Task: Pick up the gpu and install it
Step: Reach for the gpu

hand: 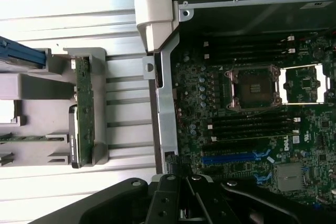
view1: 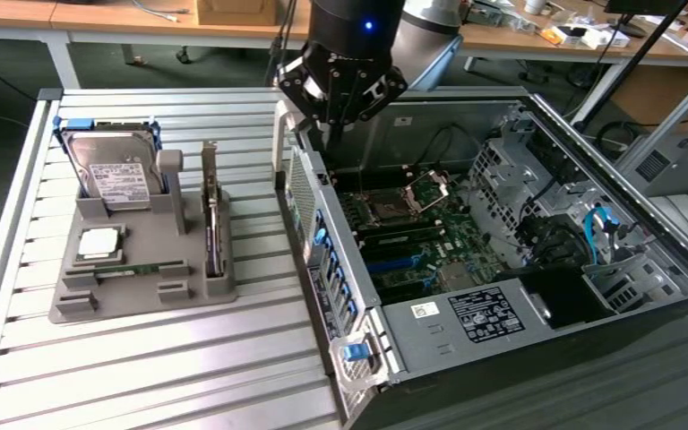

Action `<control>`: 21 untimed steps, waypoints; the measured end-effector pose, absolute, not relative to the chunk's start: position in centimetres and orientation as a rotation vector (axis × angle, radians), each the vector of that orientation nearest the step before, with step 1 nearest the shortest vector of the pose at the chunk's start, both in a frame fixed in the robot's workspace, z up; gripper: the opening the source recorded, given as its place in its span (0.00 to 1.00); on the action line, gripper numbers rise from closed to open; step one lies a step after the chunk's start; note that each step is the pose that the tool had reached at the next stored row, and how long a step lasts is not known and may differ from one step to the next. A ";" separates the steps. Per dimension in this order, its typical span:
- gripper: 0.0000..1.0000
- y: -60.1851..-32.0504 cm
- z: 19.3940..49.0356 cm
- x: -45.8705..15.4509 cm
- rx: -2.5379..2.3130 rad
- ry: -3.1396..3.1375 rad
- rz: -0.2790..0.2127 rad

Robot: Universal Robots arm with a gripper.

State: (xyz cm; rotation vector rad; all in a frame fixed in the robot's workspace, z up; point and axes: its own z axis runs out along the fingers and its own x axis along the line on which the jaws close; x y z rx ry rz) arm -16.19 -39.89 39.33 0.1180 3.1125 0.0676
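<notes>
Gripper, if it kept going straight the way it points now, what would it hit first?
Likely the computer case wall, at its top edge beside the motherboard; depth is hard to judge. The shut gripper points down, while the gpu stands aside in its holder.

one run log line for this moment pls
end effector: shut, empty, above computer case edge | gpu: upright in gray holder, untouched | stage: gpu not picked up

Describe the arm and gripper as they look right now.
The arm is grey with a black wrist section bearing a blue light. The gripper is black, built of hinged link bars with small silver bolts.
</notes>
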 end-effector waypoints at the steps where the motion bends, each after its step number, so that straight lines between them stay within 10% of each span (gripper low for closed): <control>1: 0.11 -39.9 39.3 -16.3 0.118 3.112 0.068; 21: 0.11 -39.9 39.3 -17.3 0.118 3.113 0.068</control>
